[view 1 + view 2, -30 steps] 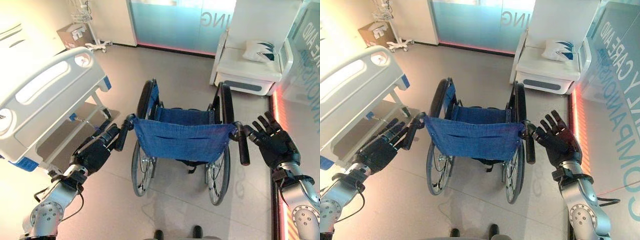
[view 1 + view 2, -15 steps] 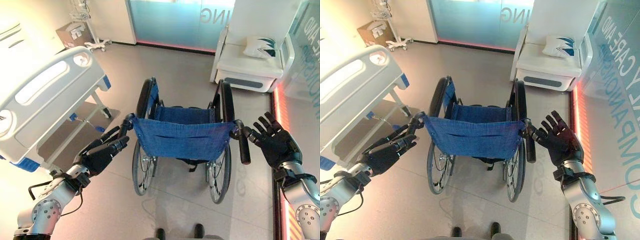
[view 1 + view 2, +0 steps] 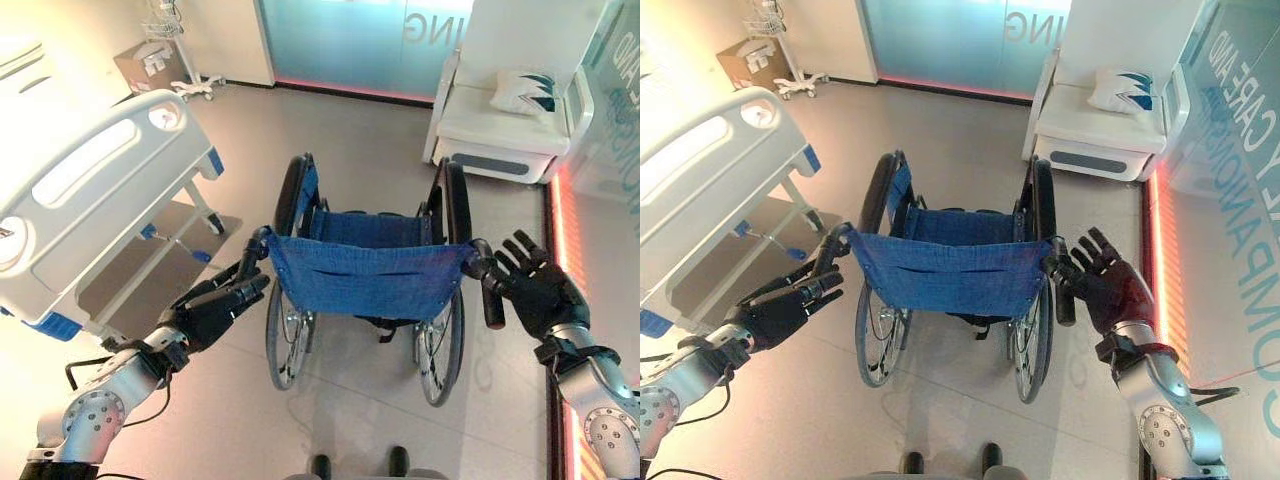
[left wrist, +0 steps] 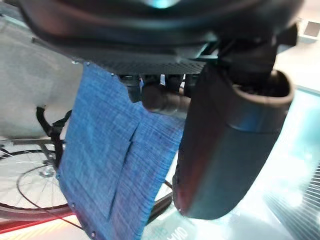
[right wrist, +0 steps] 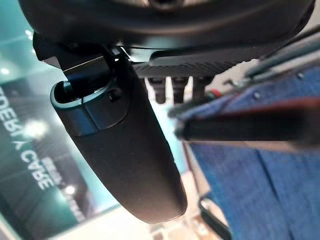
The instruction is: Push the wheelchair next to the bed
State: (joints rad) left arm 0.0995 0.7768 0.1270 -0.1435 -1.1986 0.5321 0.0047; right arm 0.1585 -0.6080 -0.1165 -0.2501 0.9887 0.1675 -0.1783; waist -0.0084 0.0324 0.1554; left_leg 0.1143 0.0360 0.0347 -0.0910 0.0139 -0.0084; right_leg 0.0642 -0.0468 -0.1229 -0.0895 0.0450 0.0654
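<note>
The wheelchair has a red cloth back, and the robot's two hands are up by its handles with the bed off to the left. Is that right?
Not quite: the wheelchair has a blue cloth back, not red, as the left eye view shows. The rest holds: the left hand and the right hand are up by its handles, and the bed stands off to the left.

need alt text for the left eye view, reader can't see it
A blue-backed wheelchair stands facing away in mid-floor, a white hospital bed to its left. The robot's left hand and right hand reach, fingers open, towards the two push handles. A white armchair stands beyond.
</note>
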